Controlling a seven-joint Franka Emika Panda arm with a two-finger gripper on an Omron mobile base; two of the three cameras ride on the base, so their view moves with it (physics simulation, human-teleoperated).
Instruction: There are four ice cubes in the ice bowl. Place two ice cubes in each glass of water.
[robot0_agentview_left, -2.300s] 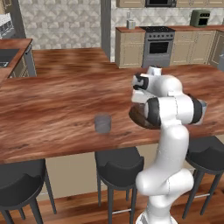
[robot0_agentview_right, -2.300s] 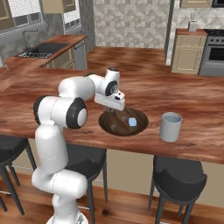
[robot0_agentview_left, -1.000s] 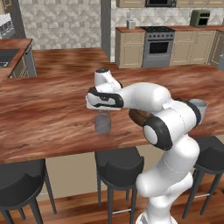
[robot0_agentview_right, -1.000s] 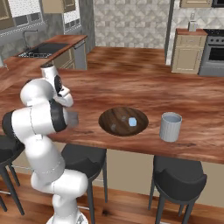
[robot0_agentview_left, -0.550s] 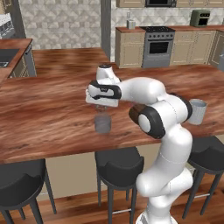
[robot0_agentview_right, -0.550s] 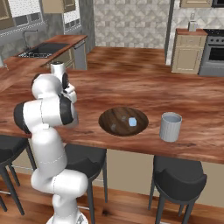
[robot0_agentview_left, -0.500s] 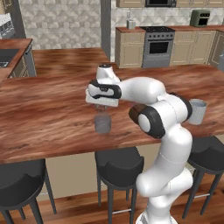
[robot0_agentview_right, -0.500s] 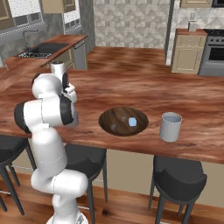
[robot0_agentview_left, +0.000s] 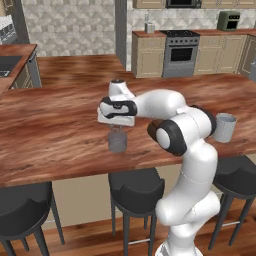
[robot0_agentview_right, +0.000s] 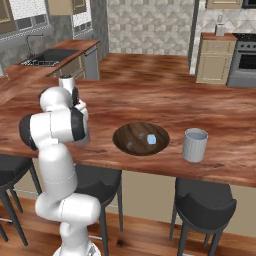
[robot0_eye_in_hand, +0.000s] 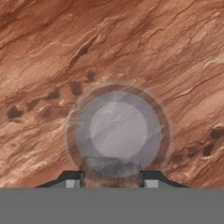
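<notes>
My gripper hangs just above the dark grey glass of water near the counter's front edge. In the hand view I look straight down into that glass of water. My gripper is shut on a pale translucent ice cube, held over the glass's near rim. To the right sits the brown ice bowl with one ice cube showing in it. Right of the bowl stands the paler glass of water, which also shows past my arm.
The wooden island counter stretches wide to the left and back. Black bar stools stand along its front edge. A sink counter lies at the far left, and cabinets with a stove stand behind.
The arm has swung left from the ice bowl to the dark grey glass. Over the last second the hand has only settled above it and the elbow has shifted slightly.
</notes>
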